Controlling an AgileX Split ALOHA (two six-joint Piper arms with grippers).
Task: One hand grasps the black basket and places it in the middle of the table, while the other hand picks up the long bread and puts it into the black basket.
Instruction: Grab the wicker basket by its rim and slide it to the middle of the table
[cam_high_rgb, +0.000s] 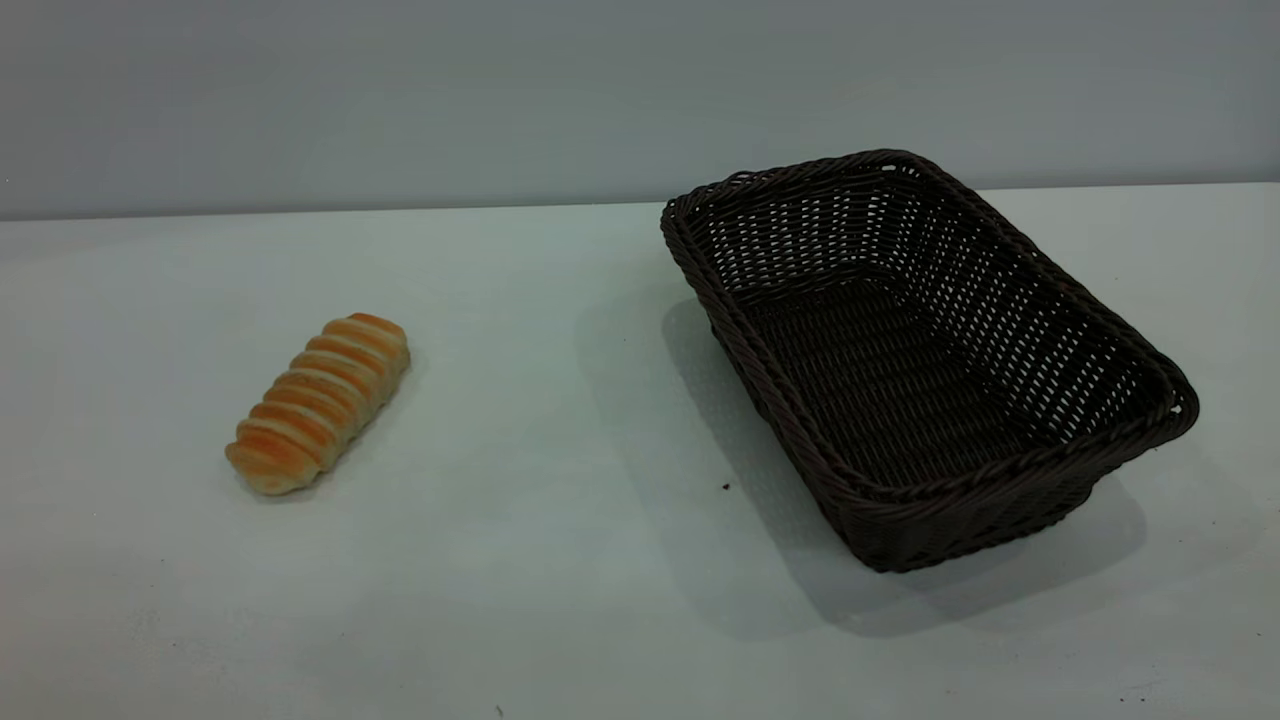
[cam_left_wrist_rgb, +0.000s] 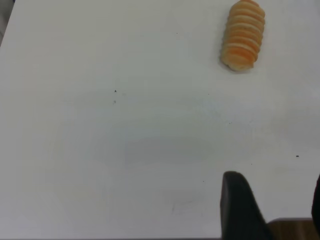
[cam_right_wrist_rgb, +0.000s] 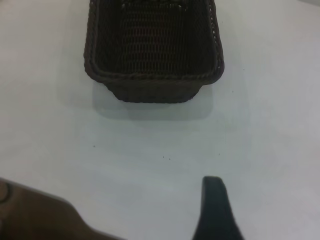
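Note:
The long bread (cam_high_rgb: 320, 400), golden-orange with crosswise ridges, lies on the table (cam_high_rgb: 560, 560) at the left. It also shows in the left wrist view (cam_left_wrist_rgb: 243, 35), far ahead of my left gripper (cam_left_wrist_rgb: 277, 200), which is open and empty. The black basket (cam_high_rgb: 920, 350) stands empty on the table at the right, set at an angle. In the right wrist view the basket (cam_right_wrist_rgb: 155, 50) is well ahead of my right gripper (cam_right_wrist_rgb: 267, 200). One finger (cam_right_wrist_rgb: 214, 210) shows with bare table on both sides; the gripper is open and empty. Neither gripper shows in the exterior view.
A grey wall runs behind the table's far edge (cam_high_rgb: 400, 208). A brown surface past the table's near edge shows in the left wrist view (cam_left_wrist_rgb: 292, 230) and in the right wrist view (cam_right_wrist_rgb: 40, 215). A wide stretch of bare tabletop lies between bread and basket.

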